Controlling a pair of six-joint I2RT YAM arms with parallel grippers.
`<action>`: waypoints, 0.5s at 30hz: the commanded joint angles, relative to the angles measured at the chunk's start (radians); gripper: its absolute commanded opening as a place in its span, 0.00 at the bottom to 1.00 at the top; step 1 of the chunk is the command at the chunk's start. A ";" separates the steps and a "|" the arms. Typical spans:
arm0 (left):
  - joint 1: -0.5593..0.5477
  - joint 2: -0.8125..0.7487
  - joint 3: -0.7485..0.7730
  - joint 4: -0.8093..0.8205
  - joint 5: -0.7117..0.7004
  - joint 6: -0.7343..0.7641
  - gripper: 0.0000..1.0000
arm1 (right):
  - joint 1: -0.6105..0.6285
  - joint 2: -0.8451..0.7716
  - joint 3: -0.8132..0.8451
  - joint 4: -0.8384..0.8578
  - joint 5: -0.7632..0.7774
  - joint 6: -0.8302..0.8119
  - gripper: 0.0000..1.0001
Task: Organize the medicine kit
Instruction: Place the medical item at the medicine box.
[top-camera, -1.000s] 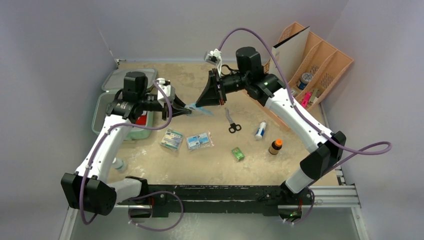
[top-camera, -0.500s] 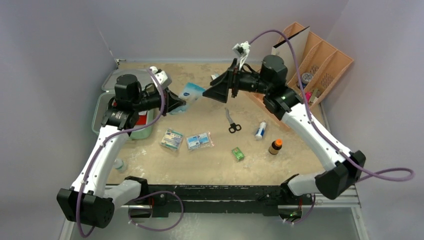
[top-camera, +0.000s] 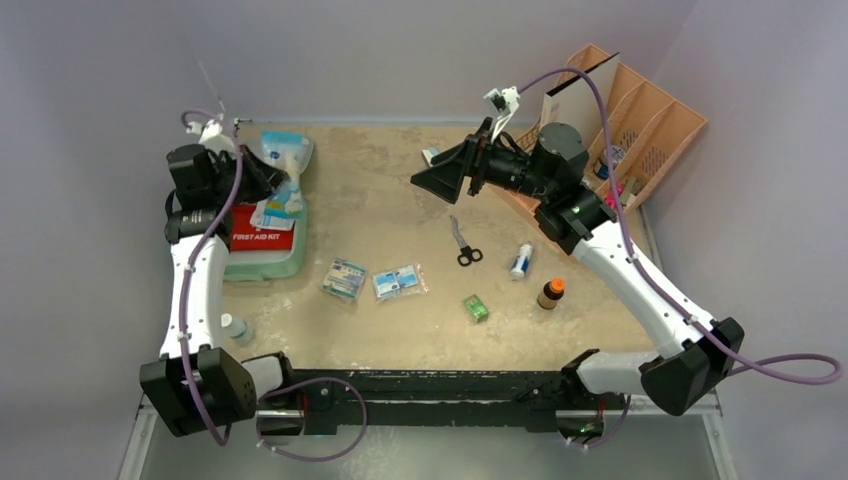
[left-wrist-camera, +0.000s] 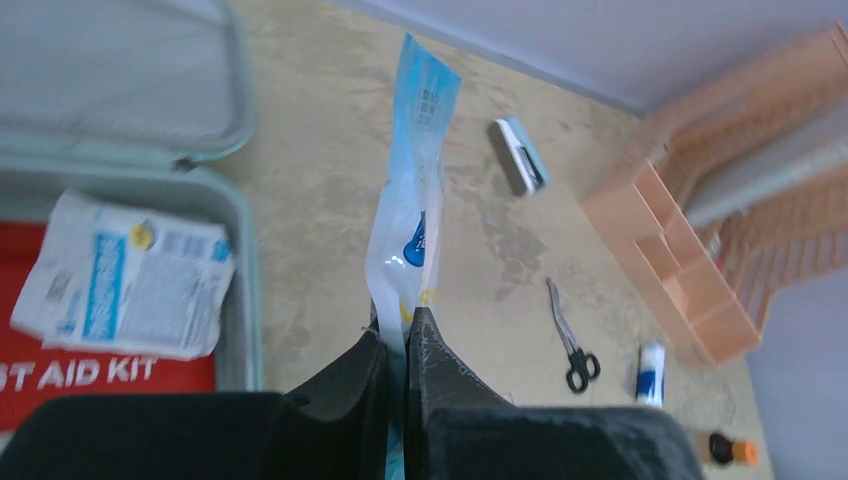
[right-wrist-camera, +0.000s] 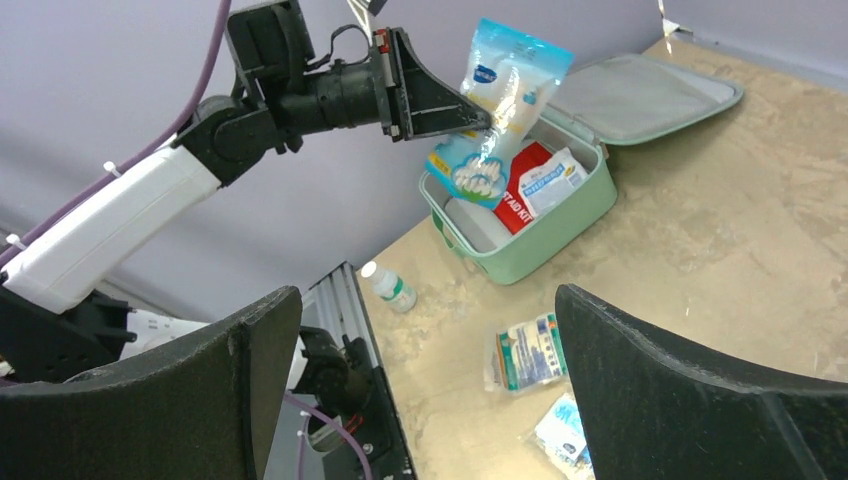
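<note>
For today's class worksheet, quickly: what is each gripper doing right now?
Left gripper: shut on the blue-and-white packet.
Right gripper: open, holding nothing.

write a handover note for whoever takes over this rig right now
Left gripper: shut on a clear blue-and-white plastic pouch, held in the air near the open mint-green medicine kit.
Right gripper: open, empty, raised over the table.
Done: flat red first aid pouch and a white-and-blue paper packet lie in the kit.
Left: put the pouch in; probably also the black scissors, white tube, small green box and orange-capped brown bottle on the table.
</note>
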 joint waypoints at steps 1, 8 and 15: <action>0.070 -0.072 -0.134 0.135 -0.280 -0.348 0.00 | 0.002 -0.004 -0.005 0.031 0.007 0.016 0.99; 0.105 -0.079 -0.232 0.149 -0.610 -0.673 0.00 | 0.002 -0.007 -0.013 0.041 -0.007 0.019 0.99; 0.128 -0.024 -0.359 0.285 -0.688 -0.954 0.00 | 0.002 -0.026 -0.011 0.026 -0.011 0.008 0.99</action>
